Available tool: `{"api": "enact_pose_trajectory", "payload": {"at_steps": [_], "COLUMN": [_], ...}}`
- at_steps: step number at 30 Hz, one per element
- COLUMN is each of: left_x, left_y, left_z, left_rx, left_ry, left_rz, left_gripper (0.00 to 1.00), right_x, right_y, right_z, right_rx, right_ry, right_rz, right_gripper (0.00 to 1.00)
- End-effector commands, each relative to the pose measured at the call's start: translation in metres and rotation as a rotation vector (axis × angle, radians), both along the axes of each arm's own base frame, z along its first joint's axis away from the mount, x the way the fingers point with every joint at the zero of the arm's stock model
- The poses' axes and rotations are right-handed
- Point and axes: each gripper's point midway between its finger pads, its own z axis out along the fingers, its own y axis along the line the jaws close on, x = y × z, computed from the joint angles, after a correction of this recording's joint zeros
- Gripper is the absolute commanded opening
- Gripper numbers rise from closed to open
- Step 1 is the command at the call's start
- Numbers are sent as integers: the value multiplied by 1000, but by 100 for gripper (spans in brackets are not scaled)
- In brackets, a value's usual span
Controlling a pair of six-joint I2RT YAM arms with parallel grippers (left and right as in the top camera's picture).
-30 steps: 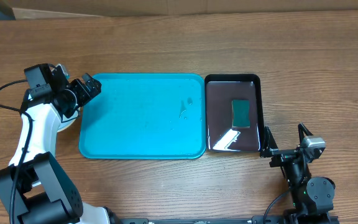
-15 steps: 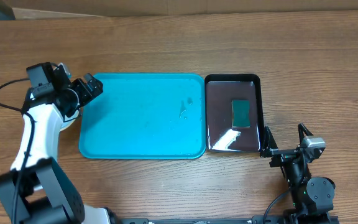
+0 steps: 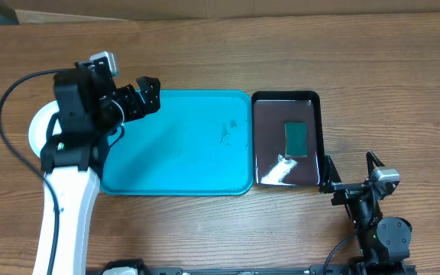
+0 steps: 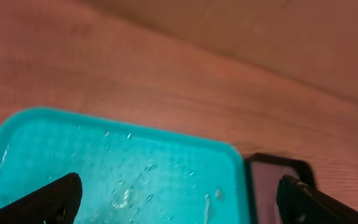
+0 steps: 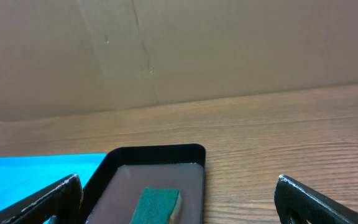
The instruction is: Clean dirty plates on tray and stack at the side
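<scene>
- Left hand [image 3: 141, 97] hangs over the upper left corner of the tray [image 3: 189, 164], fingers spread wide and holding nothing.
- Right hand [image 3: 350, 171] sits low at the near right of the counter [image 3: 205, 61], just beside the near right corner of the black tray [image 3: 270, 130]. Its fingers are equally wide apart and empty.
- Plates [image 3: 37, 131]: a pale round rim shows on the counter left of the tray, mostly hidden by the left arm. It may be a stack, but I cannot tell how many.
- The tray lies mid-counter, with water drops [image 3: 227, 134] toward its right side.
- The black tray lies close against the tray's right edge. It is glossy and wet-looking, with a green sponge [image 3: 296, 138] in it.
- A cardboard wall [image 5: 229, 50] stands behind the counter.
</scene>
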Motion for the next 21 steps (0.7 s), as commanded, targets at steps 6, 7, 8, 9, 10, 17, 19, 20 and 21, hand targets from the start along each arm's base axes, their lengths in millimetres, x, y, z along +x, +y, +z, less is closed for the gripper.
{"api": "enact_pose_trajectory", "payload": {"at_steps": [6, 7, 8, 9, 10, 17, 19, 20, 21], "left_x": [-50, -64, -72, -78, -86, -128, -133, -134, -135], "left_y": [-3, -4, -3, -1, 1, 8, 8, 8, 8], "left_z": [62, 56, 52, 47, 40, -12, -16, -14, -10], "left_rx": [38, 38, 44, 49, 57, 84, 86, 87, 88], "left_ry": [-210, -210, -214, -217, -217, -258, -333, -388, -446], "left_rz": [-6, -7, 3, 14, 28, 78, 83, 84, 86], "left_gripper": [100, 100, 100, 100, 100, 100, 100, 100, 100], "right_x": [0, 0, 0, 0, 0, 0, 0, 0, 0], "right_y": [-3, -3, -3, -3, -3, -3, -3, -3, -3], "right_z": [-1, -1, -1, -1, -1, -1, -1, -1, -1], "right_rx": [4, 4, 4, 4, 3, 4, 4, 3, 4], "right_ry": [-6, -6, -6, -5, -6, -6, -5, -6, -6], "right_rz": [-17, -17, -17, -17, -17, -17, -17, -16, -17], "right_gripper": [100, 100, 100, 100, 100, 100, 100, 100, 100]}}
